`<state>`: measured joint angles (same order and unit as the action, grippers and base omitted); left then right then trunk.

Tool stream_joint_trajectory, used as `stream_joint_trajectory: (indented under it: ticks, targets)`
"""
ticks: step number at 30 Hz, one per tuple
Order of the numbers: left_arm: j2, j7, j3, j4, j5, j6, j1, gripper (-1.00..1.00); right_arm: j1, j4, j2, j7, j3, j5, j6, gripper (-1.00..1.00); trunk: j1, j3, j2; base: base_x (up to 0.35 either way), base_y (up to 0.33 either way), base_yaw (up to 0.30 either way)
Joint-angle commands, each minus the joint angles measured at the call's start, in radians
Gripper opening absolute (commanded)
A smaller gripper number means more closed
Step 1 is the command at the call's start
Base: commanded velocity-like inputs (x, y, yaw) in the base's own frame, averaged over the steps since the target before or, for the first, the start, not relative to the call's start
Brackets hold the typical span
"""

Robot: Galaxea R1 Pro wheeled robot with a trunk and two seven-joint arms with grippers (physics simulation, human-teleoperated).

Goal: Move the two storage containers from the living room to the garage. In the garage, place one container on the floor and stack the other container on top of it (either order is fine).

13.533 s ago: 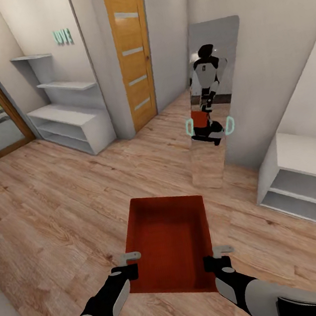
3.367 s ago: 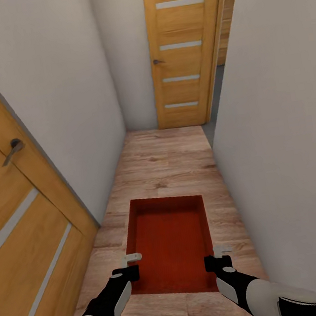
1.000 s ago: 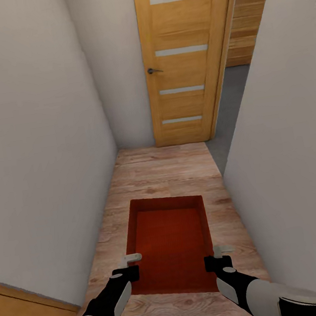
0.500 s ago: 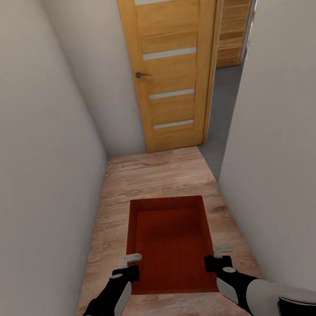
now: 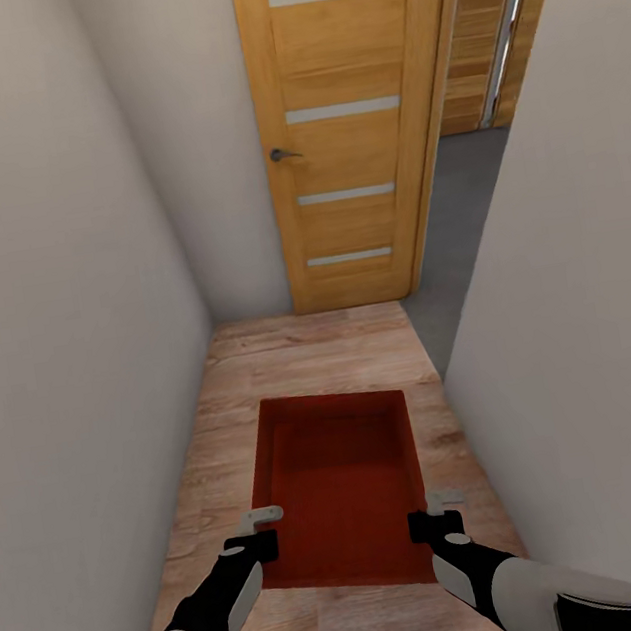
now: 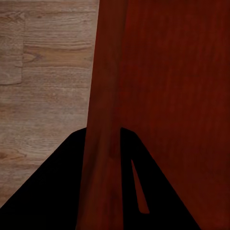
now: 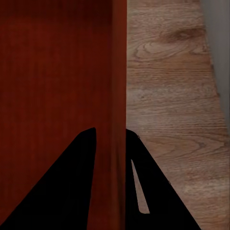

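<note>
- Narrow corridor w/ pale walls (image 5: 59,293) both sides, light wood-plank floor (image 5: 312,356) underfoot.
- Wooden door (image 5: 352,118) w/ four pale strips and a dark handle stands at the far end; to its right an opening onto dark grey floor (image 5: 461,203), wooden slats beyond.
- Storage container (image 5: 341,484): orange-red open-top bin, carried level in front of the robot, above the planks, betw. both arms, empty inside.
- Left hand (image 5: 255,533) clamped on the bin's left wall near the near corner; wrist cam shows the wall (image 6: 103,120) pinched betw. its fingers.
- Right hand (image 5: 435,512) same on the right wall (image 7: 120,96), fingers closed on either face.
</note>
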<state>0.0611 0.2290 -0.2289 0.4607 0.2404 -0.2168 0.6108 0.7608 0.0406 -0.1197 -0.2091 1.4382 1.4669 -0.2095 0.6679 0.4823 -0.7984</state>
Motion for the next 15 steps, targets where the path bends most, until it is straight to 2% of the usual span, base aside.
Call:
stream_joint_trajectory:
  ticks: [1, 15]
  targets:
    - [-0.040, 0.014, 0.014, 0.039, -0.003, 0.013, 0.001, -1.00, 0.000, -0.019, 0.002, -0.003, 0.022, 0.013, -0.001, -1.00, 0.001, 0.001, -0.001, 0.321, 0.000, 0.000]
    - [-0.040, 0.014, 0.014, 0.039, -0.003, 0.013, 0.001, -1.00, 0.000, -0.019, 0.002, -0.003, 0.022, 0.013, -0.001, -1.00, 0.001, 0.001, -0.001, 0.321, 0.000, 0.000]
